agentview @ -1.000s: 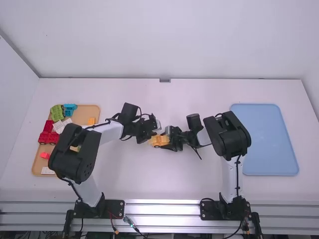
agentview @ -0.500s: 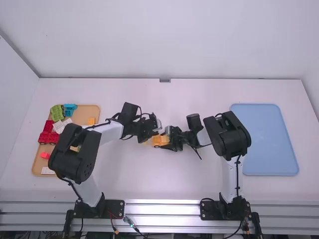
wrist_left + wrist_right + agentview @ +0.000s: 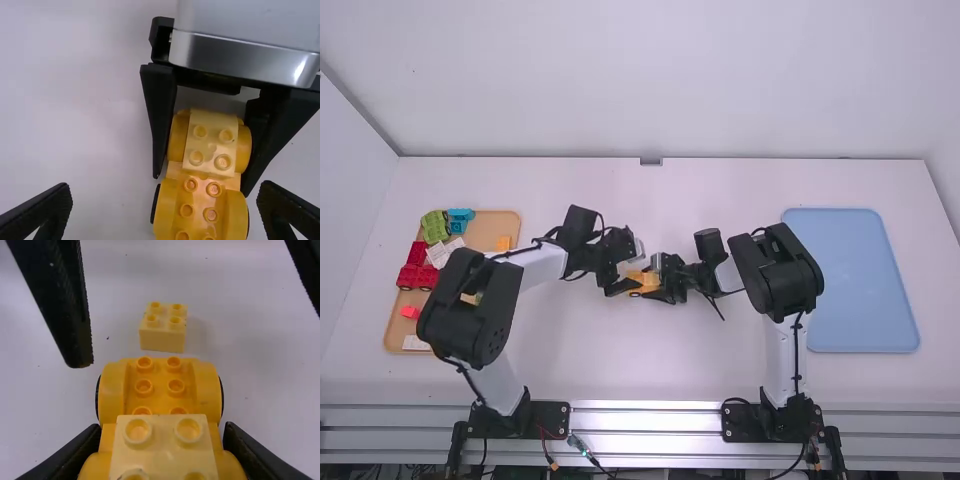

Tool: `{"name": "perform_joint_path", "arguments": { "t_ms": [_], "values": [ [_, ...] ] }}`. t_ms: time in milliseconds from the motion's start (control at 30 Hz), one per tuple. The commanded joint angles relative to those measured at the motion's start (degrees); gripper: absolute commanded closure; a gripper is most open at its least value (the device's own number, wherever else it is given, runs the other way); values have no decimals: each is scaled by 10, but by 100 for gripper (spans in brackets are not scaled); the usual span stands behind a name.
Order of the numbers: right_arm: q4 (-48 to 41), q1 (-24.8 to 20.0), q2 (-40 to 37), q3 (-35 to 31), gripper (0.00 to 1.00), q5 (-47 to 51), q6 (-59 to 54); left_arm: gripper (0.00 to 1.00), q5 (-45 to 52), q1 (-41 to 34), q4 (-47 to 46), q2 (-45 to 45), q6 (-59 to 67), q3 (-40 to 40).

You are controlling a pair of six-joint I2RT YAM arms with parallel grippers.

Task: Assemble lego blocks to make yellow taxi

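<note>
Your right gripper [image 3: 658, 282] pinches the yellow block car [image 3: 160, 392] by its sides, well in from the table's [image 3: 650, 360] edges. Your left gripper [image 3: 628, 277] is spread wide around the car's other end, with a gap on each side. A light yellow block [image 3: 162, 338] sits near that end. The tan tray [image 3: 503, 222] is far left, the blue tray [image 3: 850, 280] far right.

One yellow wheeled base [image 3: 209, 390], one top block [image 3: 162, 450], one block beside [image 3: 161, 340], two trays [image 3: 865, 290].

A lab; two robot arms [image 3: 472, 310]
</note>
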Motion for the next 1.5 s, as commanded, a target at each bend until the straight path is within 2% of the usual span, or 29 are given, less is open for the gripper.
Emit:
{"name": "perform_joint_path", "arguments": {
  "t_ms": [0,133,200,267,433,533,833,933,1033,1133,1467],
  "values": [
    [1,-2,7,5,53,-9,1,1,1,8,-13,-28,7,2],
    [3,-2,7,5,53,-10,1,1,-7,26,-85,-34,92,11],
    [5,-2,7,5,53,-10,7,1,12,48,-156,-34,164,24],
    [8,-2,7,4,52,-11,16,1,33,66,-179,-33,198,27],
    [19,-1,7,4,50,-12,35,2,102,143,-200,-8,291,25],
    [18,-1,7,6,51,-11,35,1,113,164,-212,9,338,24],
    [-30,-1,7,28,50,-10,32,0,137,154,-142,98,342,33],
    [-36,-1,7,31,50,-9,29,3,138,154,-123,114,342,34],
    [-32,-1,7,30,50,-2,29,21,154,155,-124,116,342,34],
    [-32,-1,7,30,50,8,35,33,153,151,-120,116,342,31],
    [-31,-1,7,30,50,8,35,37,153,150,-109,116,341,12]
  ]
}}
